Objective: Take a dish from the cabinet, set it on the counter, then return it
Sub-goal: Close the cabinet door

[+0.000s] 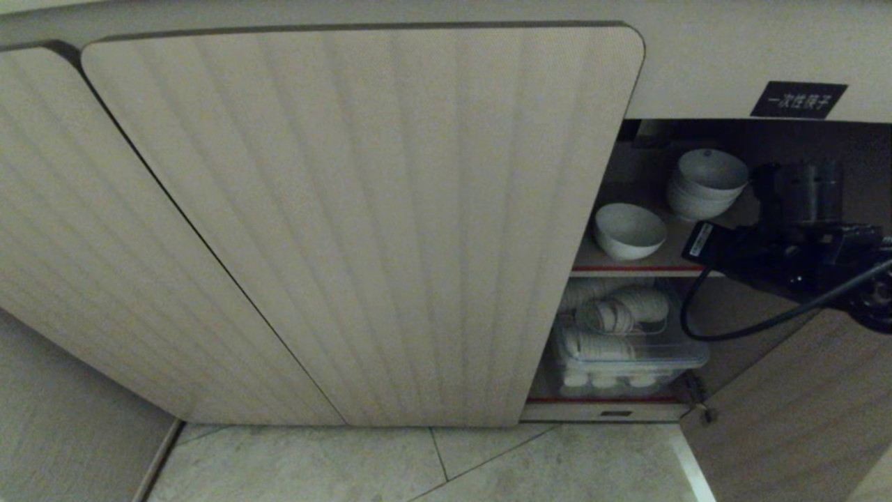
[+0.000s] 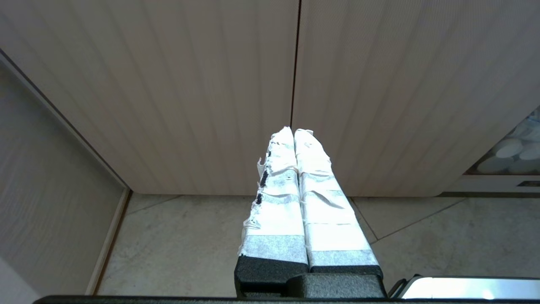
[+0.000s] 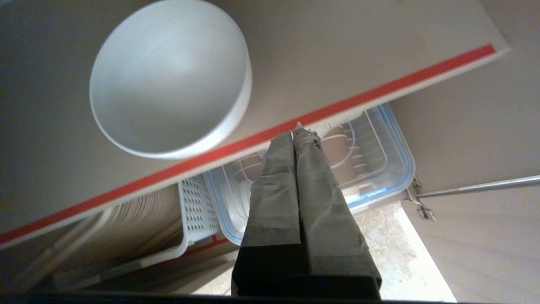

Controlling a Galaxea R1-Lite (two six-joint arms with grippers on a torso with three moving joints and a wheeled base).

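Clearly, the robot was at the withdrawing stage: the cabinet (image 1: 362,223) stood with its right compartment open, and the right gripper (image 3: 297,131) had its taped fingers pressed together and empty, tips just in front of the red-edged shelf (image 3: 337,109). To do this step well, it would judge that the fingers needed to stay together while backing out, then keep clear of the rim of the single bowl (image 1: 629,230) so neither finger knocked the wall. Backing out low risked catching the shelf's red edge; backing out too high risked the top of the opening. A slow, level retreat from the shelf seemed the safer line.

The single bowl was plain white, round and deep, with a smooth matte inside and a thin rim. It sat upright on the shelf near its front edge, well apart from the stack of bowls (image 1: 704,183) farther back on the shelf. Below the shelf sat a clear lidded container (image 1: 631,348) holding more white ware.

The left gripper (image 2: 294,131) hung facing the cabinet's closed doors, fingers pressed together, holding nothing.
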